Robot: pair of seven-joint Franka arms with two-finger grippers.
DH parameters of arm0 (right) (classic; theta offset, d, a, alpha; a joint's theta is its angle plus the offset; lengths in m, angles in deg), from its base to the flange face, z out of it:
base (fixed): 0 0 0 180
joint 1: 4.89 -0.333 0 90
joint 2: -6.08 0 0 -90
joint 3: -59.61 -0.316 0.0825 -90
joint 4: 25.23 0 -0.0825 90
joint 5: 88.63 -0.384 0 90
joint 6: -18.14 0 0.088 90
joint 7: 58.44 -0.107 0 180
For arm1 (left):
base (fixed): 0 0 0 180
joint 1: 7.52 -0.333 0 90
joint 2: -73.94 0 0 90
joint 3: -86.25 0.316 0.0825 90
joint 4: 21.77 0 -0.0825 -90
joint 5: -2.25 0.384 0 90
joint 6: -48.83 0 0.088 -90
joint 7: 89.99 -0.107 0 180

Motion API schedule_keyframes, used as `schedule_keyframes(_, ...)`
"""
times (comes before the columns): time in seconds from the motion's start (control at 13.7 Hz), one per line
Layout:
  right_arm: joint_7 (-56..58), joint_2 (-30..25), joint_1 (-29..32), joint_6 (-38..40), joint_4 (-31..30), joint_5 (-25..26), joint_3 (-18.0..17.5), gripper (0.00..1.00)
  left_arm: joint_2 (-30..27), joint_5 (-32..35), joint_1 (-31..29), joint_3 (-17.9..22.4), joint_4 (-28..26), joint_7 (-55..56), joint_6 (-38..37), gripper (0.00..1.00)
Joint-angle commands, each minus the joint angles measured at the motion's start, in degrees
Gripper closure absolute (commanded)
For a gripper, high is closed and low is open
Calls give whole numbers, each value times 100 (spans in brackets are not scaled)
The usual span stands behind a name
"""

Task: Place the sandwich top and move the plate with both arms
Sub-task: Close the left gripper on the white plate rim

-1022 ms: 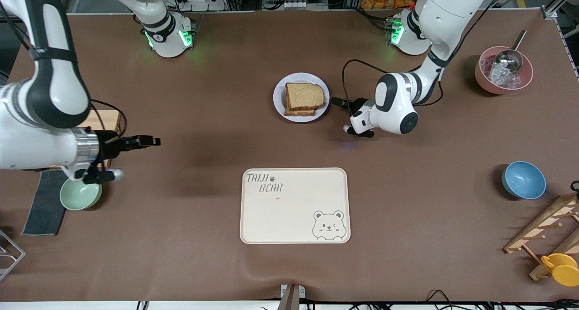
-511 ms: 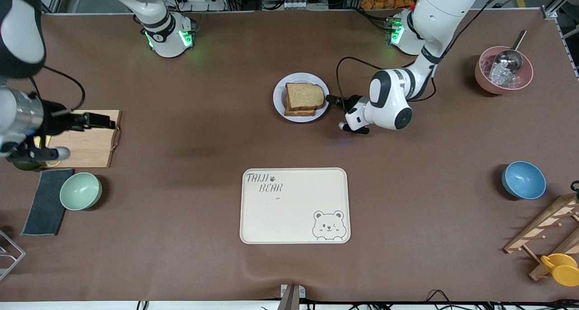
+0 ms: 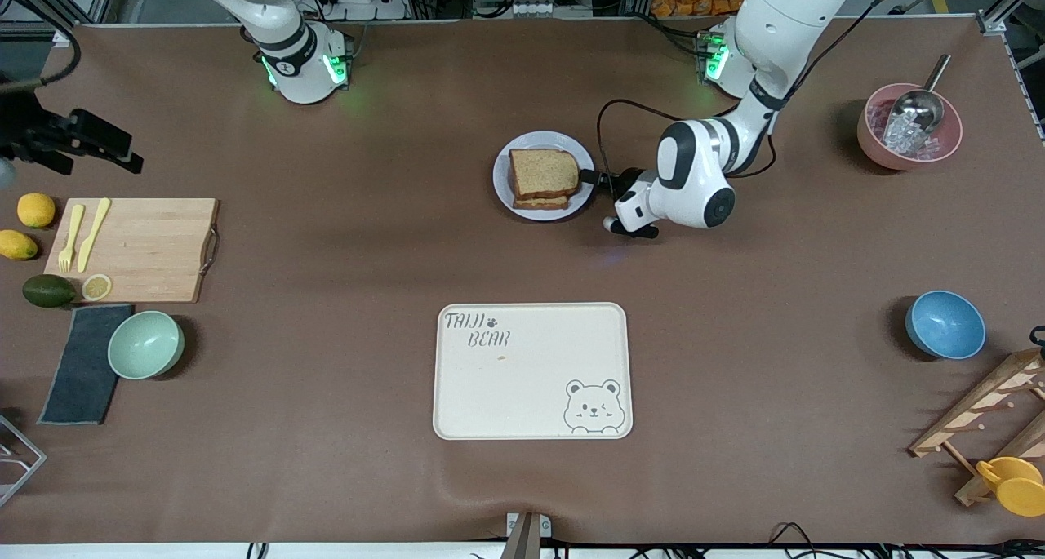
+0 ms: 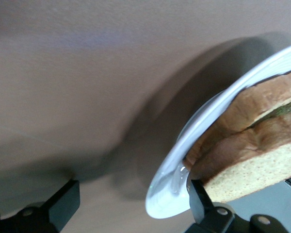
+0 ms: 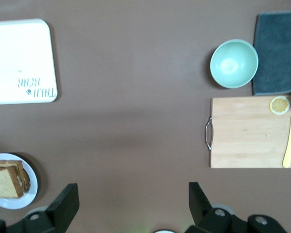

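Left tool (image 4: 131, 206) spread wide, one finger touching the plate (image 4: 172, 194) rim; right tool (image 5: 128, 206) released, empty.

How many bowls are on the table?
3. A green bowl beside the dark cloth, a blue bowl near the wooden rack, and a pink bowl holding a metal scoop.

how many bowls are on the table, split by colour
green bowl: 1
blue bowl: 1
pink bowl, holding ice and a metal scoop: 1
total: 3 bowls
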Motion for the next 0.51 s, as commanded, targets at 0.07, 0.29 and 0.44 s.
schedule_keyframes(0.07, -104, -27, 30, -438, -210, 308, -49, 0, -74, -410, 150, -17, -41, -268, 146, 0)
schedule_keyframes(0.29, -121, 70, -67, -464, -288, 474, -76, 0, -31, -798, 168, -34, -58, -822, 154, 0)
schedule_keyframes(0.44, -113, 96, -32, -473, -306, 484, -67, 0, -22, -798, 159, -34, -76, -937, 154, 0)
